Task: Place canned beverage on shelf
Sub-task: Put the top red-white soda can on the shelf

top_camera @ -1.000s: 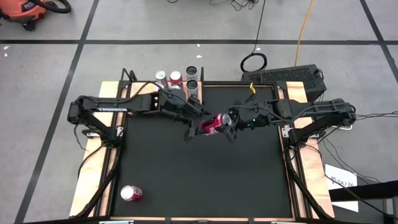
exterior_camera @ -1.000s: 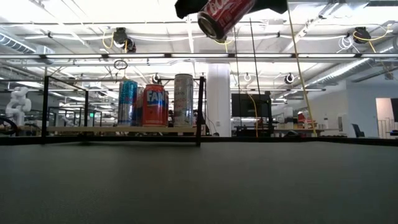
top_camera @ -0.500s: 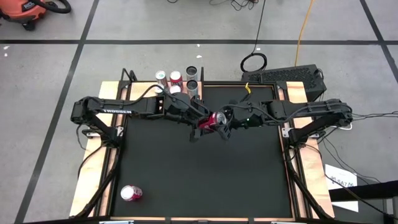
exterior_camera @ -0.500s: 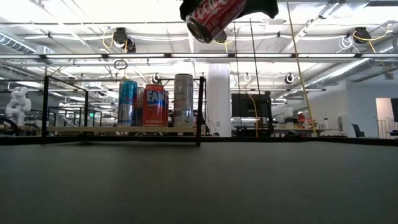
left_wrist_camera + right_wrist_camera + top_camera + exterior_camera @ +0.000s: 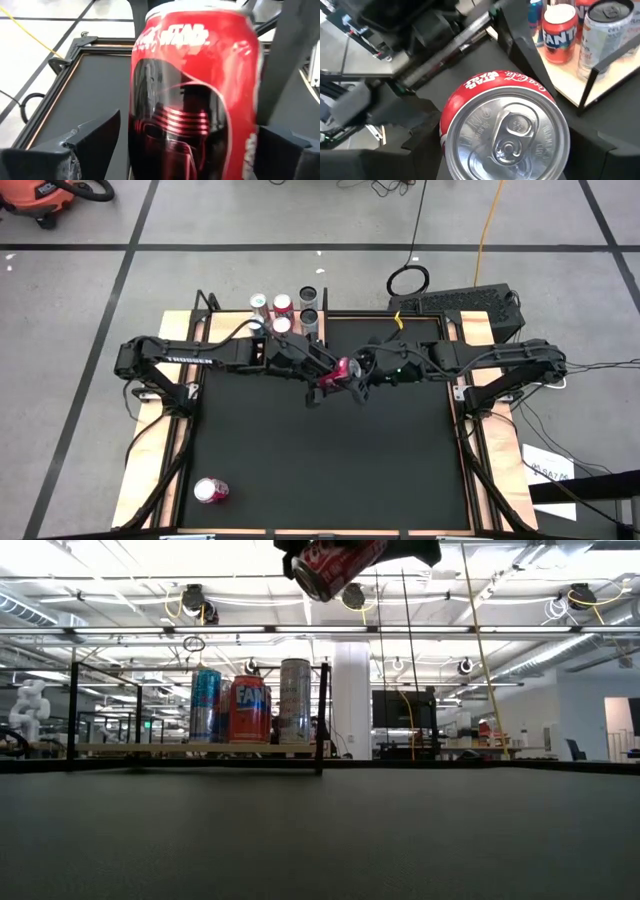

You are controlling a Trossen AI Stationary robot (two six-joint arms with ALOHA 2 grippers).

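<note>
The red can (image 5: pixel 338 373) hangs tilted in mid-air above the surface (image 5: pixel 330 470), just past its center toward 12 o'clock. The right pincer (image 5: pixel 352 375) is clamped on it; the left pincer (image 5: pixel 322 376) flanks it, fingers apart. The shelf (image 5: pixel 190 749) lies toward 11 o'clock.

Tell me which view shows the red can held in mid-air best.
The left wrist view: the red can fills it, label readable, between the left gripper's fingers. The right wrist view shows mainly its silver top; the low view clips it at the picture's top; the high view shows it small between both arms.
</note>
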